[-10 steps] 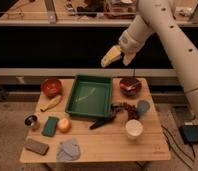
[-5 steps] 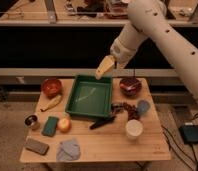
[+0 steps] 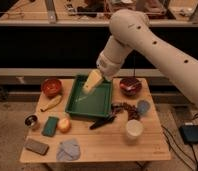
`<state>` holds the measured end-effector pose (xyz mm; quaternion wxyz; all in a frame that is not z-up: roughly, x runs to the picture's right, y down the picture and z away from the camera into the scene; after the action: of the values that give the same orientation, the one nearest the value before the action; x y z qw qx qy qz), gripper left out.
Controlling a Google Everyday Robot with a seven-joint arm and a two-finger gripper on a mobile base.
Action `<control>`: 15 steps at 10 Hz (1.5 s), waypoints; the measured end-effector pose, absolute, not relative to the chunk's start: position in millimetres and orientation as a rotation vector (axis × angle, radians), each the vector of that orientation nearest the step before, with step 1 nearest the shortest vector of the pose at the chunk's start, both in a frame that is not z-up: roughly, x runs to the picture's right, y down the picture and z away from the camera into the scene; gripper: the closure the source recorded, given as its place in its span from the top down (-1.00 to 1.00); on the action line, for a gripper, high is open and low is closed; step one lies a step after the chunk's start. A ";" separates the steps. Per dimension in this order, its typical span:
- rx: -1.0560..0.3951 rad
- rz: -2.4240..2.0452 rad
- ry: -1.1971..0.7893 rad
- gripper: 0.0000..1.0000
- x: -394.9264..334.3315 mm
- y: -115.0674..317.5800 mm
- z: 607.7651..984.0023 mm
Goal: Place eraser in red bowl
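The eraser (image 3: 36, 146), a flat grey-brown block, lies at the front left corner of the wooden table (image 3: 104, 144). The red bowl (image 3: 51, 86) stands at the back left of the table and looks empty. My gripper (image 3: 92, 83), pale yellow at the end of the white arm (image 3: 142, 42), hangs over the back part of the green tray (image 3: 89, 104), to the right of the red bowl and far from the eraser. I see nothing in it.
A darker bowl (image 3: 130, 86) is at the back right. A banana (image 3: 51, 103), metal cup (image 3: 31, 121), green sponge (image 3: 50, 126), orange fruit (image 3: 64, 125) and blue-grey cloth (image 3: 68, 149) lie on the left. A blue cup (image 3: 143, 106) and white cup (image 3: 134, 129) stand on the right.
The arm has swung left and down, carrying the gripper from above the table's back right side to over the green tray.
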<state>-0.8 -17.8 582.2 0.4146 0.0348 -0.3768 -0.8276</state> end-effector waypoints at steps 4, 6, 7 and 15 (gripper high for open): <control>0.162 -2.194 -0.969 0.60 -76.0 35.4 579.8; 0.200 -2.260 -0.995 0.60 -130.1 64.2 581.5; 0.214 -2.283 -1.006 0.60 -150.3 74.8 582.4; 0.179 -2.581 -1.109 0.60 -308.7 176.2 624.9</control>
<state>-308.7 176.2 624.9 0.1627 0.0628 -0.3888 -0.9047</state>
